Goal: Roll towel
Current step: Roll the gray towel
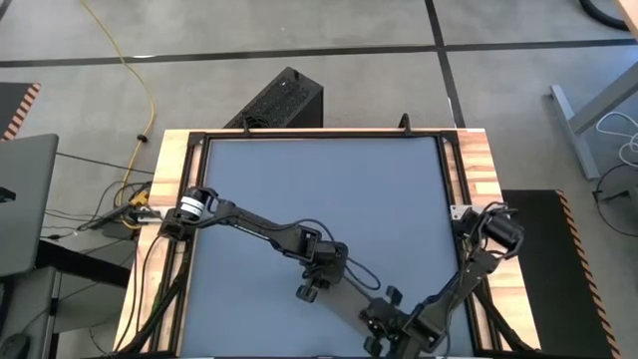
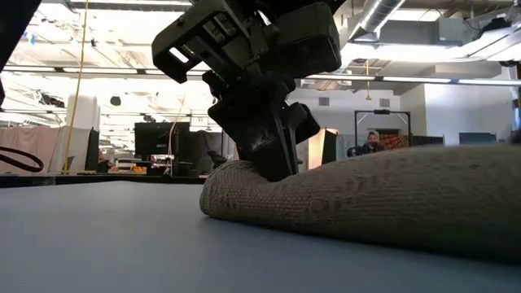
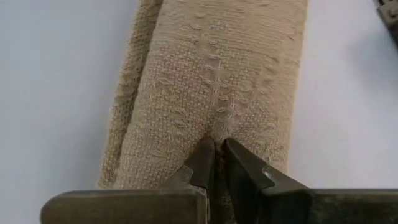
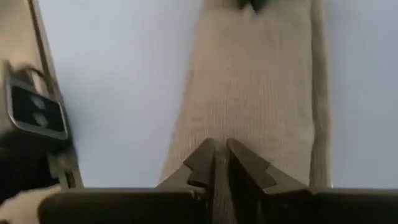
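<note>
Towel already sits as a long roll on the table, near its front edge. Left claw pinches the cloth. Next, probably: tighten evenly, then release.

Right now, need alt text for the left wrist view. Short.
The left gripper pinches a small fold of the taupe towel, its two dark fingers nearly together on the cloth. The towel lies as a narrow rolled strip running away from the camera across the plain blue-grey table.
</note>
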`<state>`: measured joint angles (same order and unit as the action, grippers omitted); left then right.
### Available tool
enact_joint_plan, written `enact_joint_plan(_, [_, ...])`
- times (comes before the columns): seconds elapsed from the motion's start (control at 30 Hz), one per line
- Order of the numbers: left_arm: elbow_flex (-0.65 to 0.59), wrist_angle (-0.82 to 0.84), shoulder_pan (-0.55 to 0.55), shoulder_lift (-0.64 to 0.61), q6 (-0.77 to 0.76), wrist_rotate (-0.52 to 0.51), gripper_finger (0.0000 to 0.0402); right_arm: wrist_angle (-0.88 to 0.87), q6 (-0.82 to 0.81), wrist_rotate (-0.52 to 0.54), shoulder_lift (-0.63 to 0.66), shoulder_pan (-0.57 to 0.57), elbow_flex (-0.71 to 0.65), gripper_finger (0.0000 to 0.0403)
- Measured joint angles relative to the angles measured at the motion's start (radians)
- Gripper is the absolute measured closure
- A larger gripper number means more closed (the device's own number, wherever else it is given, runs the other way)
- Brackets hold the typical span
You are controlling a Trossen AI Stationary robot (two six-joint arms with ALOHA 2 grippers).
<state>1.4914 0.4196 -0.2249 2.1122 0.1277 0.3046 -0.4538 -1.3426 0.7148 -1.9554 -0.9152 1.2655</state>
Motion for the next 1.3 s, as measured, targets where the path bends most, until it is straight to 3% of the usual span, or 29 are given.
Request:
enact_joint_plan(0.27, [-0.006,-0.010,-0.002,0.001,0.005,0.026,0.0381,-0.180,-0.129,-0.068,-0.009,-0.031,0.002,0.0356])
enact_joint_plan(0.53, [-0.003,0.013,-0.050,0.031,-0.091,0.084,0.0381,-0.247,0.033,-0.103,-0.005,0.012,-0.078,0.0375])
enact_joint_plan(0.7, [0.000,0.076,-0.107,0.033,-0.127,0.049,0.0387,-0.231,0.273,-0.126,-0.004,0.112,-0.109,0.0380])
enact_joint_plan(0.87, [-0.006,0.141,-0.179,-0.003,-0.188,0.016,0.0400,-0.089,0.646,-0.175,-0.005,0.272,-0.111,0.0379])
enact_joint_plan(1.1, [-0.013,0.387,-0.350,-0.171,-0.294,-0.264,0.0401,0.220,1.133,-0.327,-0.008,0.526,-0.116,0.0379])
enact_joint_plan(1.3, [-0.010,0.442,-0.480,-0.320,-0.434,-0.482,0.0402,0.494,1.492,-0.540,-0.018,0.709,-0.118,0.0379])
